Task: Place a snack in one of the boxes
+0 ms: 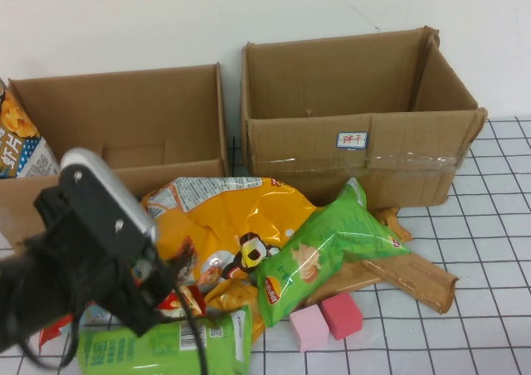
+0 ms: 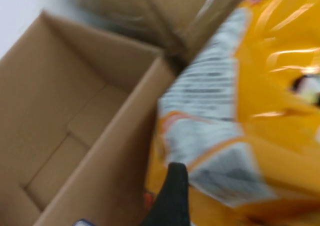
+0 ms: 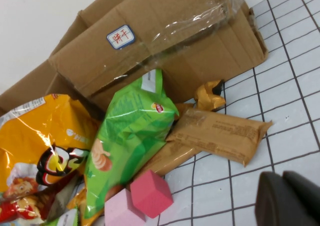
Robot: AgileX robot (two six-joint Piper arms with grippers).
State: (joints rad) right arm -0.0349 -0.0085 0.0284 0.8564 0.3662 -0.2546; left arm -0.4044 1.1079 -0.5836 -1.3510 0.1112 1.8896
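Main risk — the big glossy orange-yellow snack bag [image 1: 224, 226] sits half buried in a heap, leaning on the front wall of the left open brown cardboard box [image 1: 124, 118]. If the left hand [image 1: 162, 288] pulls it, the neighbours may drag along: the bright green crisp bag [image 1: 328, 246] overlaps its edge, and a flat green packet [image 1: 166, 346] lies just below. The foil looks slick and puffy, so a pinch on the corner could slip or tear. Lifting too low would catch the box rim.

Left hand is low at the heap's near-left side, touching or almost touching the orange bag's edge — whether it's open or gripping I cannot tell; the left wrist view shows only one dark finger [image 2: 170, 198] vs the bag's grey-printed back. Right hand [image 3: 287, 198] hangs over the gridded white desk [image 1: 489, 226], off to the right; it's shut on nothing.

The bag: crinkled, air-filled, cartoon print facing up.
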